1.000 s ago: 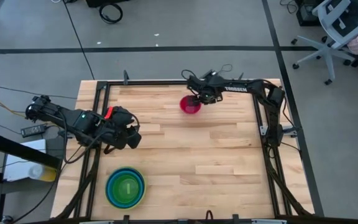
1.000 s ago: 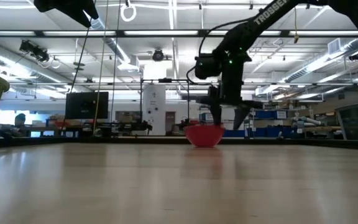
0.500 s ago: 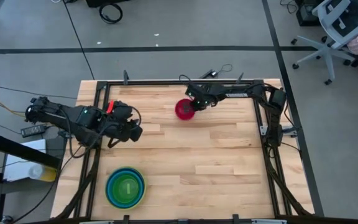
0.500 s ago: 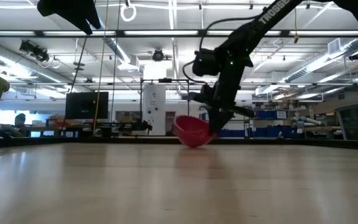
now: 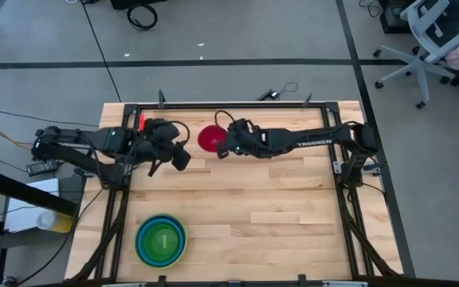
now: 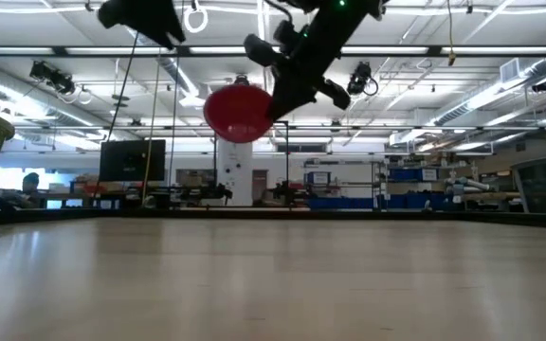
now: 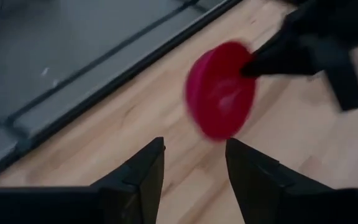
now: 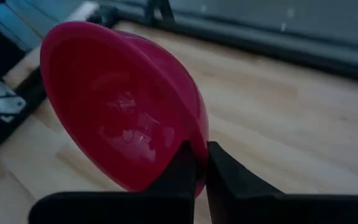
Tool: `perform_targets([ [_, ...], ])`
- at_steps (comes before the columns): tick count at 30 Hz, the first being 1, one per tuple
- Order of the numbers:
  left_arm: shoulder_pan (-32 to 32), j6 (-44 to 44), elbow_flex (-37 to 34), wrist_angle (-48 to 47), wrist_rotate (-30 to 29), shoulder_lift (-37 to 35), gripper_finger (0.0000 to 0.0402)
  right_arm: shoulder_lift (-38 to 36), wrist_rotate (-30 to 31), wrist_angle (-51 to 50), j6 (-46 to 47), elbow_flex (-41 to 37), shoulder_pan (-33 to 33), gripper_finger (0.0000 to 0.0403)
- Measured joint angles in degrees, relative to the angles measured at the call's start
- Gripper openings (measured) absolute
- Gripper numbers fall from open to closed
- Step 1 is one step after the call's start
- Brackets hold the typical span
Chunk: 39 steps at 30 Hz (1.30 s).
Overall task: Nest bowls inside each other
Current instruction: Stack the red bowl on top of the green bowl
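A: Carrying the magenta-pink bowl [image 5: 209, 138] now. The right gripper [image 8: 199, 163] is pinched on its rim, bowl tilted and clear of the table [image 5: 277, 199], near the far edge. The left gripper [image 7: 194, 163] hangs just beside it, fingers apart, holding nothing.

B: Where are the others?

A: The nested stack [image 5: 161, 240] sits at the near-left corner, green bowl innermost, well apart from the pink one.

B: Advice for the carry?

A: Rim pinch looks thin. Judgement: swing slowly, route around the left arm, level the bowl over the stack's centre, lower before releasing.

Lab hall: ceiling strip lights [image 6: 500, 90], shelving [image 6: 415, 185]
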Motion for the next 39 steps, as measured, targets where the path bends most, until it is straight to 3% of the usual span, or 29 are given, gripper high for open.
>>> perform_targets([
  [4,1.0,12.6,0.0,8.0,-0.1,1.2,0.0172,0.2,4.0,6.5,-7.6,0.3,2.6,0.002],
  [9,2.0,21.9,0.0,12.2,-0.1,3.2,0.0172,0.2,5.3,12.6,-12.6,0.4,5.0,0.0023],
  [18,3.2,25.4,-0.1,9.9,-0.1,7.3,0.0166,0.1,7.1,18.8,-20.4,0.4,8.6,0.0023],
  [21,3.2,24.3,0.0,10.9,-0.2,8.3,0.0132,0.1,7.2,18.8,-21.8,0.4,9.4,0.0023],
  [26,3.1,22.9,0.0,9.3,0.3,8.4,0.0035,0.0,4.8,19.1,-20.7,0.5,9.9,0.0044],
  [29,3.0,18.2,0.0,4.6,5.0,7.6,0.0035,-0.6,1.0,19.0,-17.5,0.4,9.9,0.0077],
  [34,1.9,11.9,-0.1,-11.1,18.8,6.9,0.0037,-5.1,-4.3,20.8,-16.2,0.3,9.9,0.014],
  [36,-1.0,12.8,-1.5,-13.2,28.3,6.6,0.0039,-7.1,-4.5,20.7,-17.0,0.4,9.8,0.0159],
  [39,-8.2,13.8,-5.5,-9.2,42.8,5.5,0.004,-10.1,-2.2,18.3,-18.1,0.4,9.3,0.0173],
])
